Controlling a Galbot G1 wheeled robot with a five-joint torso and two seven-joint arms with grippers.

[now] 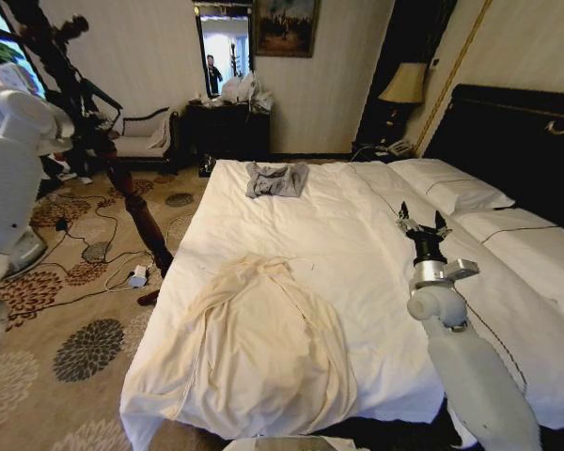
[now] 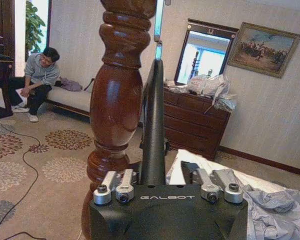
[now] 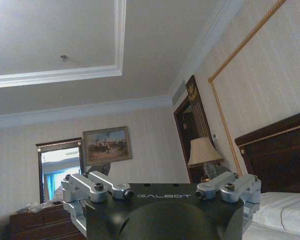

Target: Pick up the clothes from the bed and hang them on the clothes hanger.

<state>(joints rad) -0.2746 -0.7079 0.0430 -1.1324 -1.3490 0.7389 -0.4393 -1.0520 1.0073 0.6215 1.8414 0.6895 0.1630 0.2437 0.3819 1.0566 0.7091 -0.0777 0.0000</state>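
While flat on bed (image 1: 357, 235), clothes (image 1: 258, 352) lie collar toward far side.

Head camera high above bed (image 1: 357, 244)

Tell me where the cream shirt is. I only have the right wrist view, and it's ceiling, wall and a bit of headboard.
Observer: The cream shirt lies spread and wrinkled on the near end of the bed, with no gripper touching it.
Operator: Where is the right gripper relative to it?
Observer: The right gripper points upward, open, over the bed's right side, beyond the shirt and apart from it.
Operator: And the hanger?
Observer: The left wrist view shows the black clothes hanger edge-on at the left gripper, beside the wooden coat stand.
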